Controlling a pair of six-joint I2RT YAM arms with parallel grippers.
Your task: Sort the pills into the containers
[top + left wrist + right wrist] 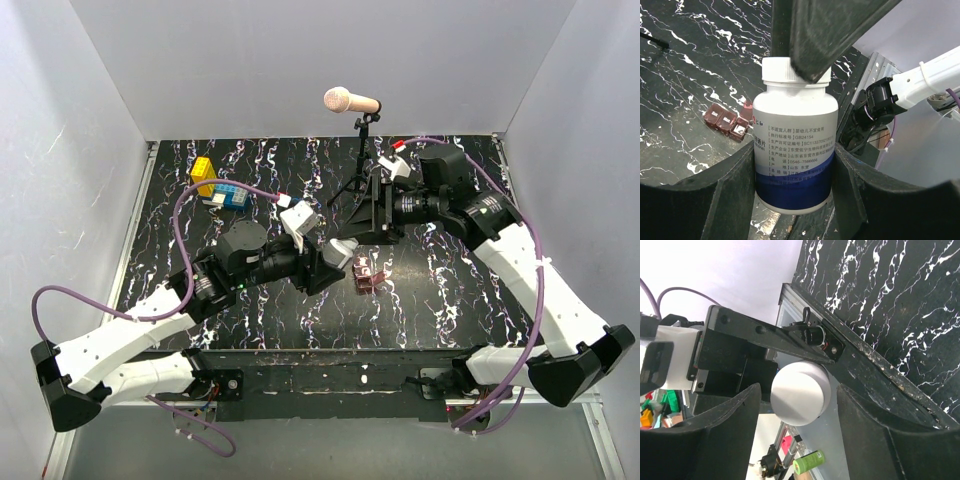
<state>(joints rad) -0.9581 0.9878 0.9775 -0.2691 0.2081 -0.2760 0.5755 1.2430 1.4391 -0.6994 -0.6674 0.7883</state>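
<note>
The left arm [130, 340] reaches in from 7 o'clock toward the centre of the black marbled desk [450, 290]. Its jaws are clamped on the body of a white plastic pill bottle with a blue-banded label [792, 150]. The right arm [530, 270] loops out to 2 o'clock and doubles back toward the centre. Its jaws stand apart, straddling the bottle's white screw cap [801, 394] with a slim gap on either side. The small reddish-brown pill box with pale lid segments [365, 275] lies on the desk just beside the bottle, at its 4 o'clock.
</note>
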